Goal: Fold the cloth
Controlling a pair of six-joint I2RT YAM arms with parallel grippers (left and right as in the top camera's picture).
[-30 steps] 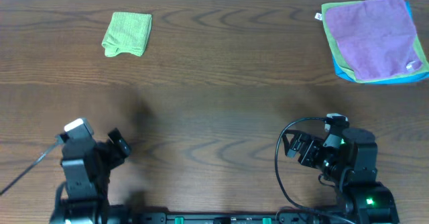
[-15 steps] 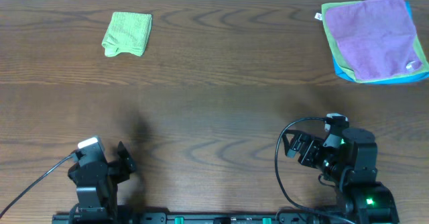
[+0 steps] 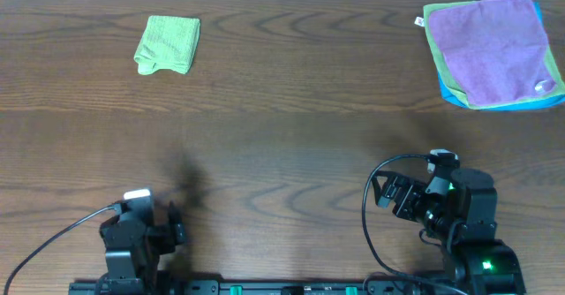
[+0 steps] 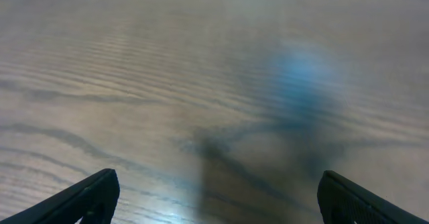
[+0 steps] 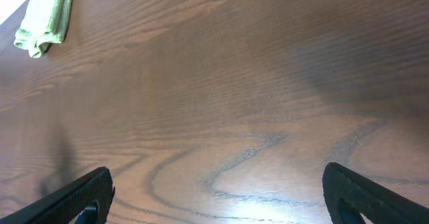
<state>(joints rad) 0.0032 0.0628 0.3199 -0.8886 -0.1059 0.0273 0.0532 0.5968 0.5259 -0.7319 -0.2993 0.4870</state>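
A folded green cloth [image 3: 168, 44] lies at the far left of the wooden table; it also shows in the right wrist view [image 5: 45, 18] at the top left. My left gripper [image 3: 174, 230] is at the near left edge, open and empty over bare wood [image 4: 214, 197]. My right gripper [image 3: 388, 193] is at the near right, open and empty over bare wood [image 5: 218, 194]. Both are far from the green cloth.
A flat stack of cloths, purple [image 3: 494, 43] on top of green and blue ones, lies at the far right corner. A black cable [image 3: 375, 233] loops beside the right arm.
My left arm has drawn back toward the near edge and shifted a little right. The right arm has not moved. The cloths have not moved.
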